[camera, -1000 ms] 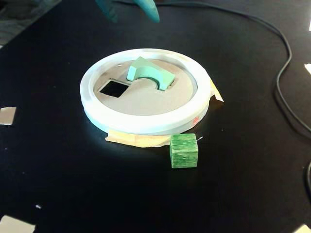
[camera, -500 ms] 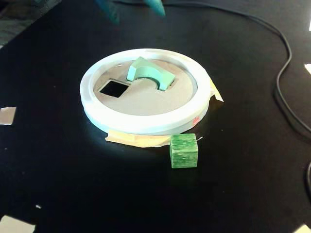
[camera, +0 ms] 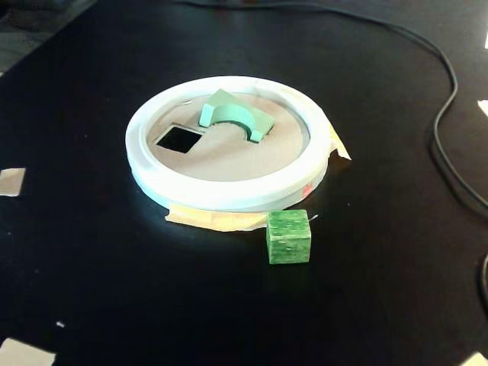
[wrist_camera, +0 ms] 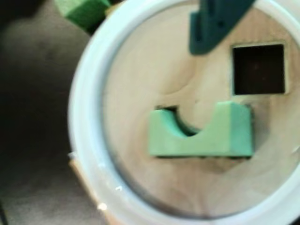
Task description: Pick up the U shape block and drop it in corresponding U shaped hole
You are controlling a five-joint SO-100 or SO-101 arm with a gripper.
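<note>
- The U shape block (camera: pixel 235 115) sits tilted in the U shaped hole (wrist_camera: pixel 174 110) of the cardboard disc (camera: pixel 229 156) — half sunk, one end raised, not flush.
- In the wrist view only one teal finger (wrist_camera: pixel 213 23) shows at the top edge, holding nothing; how wide the claw stands cannot be told.
- The block lies below that finger in the wrist view, its long axis running left-right, just beside the square cutout (wrist_camera: pixel 258 68).
- The green cube (camera: pixel 288 236) rests outside the white ring (camera: pixel 221 194).
</note>
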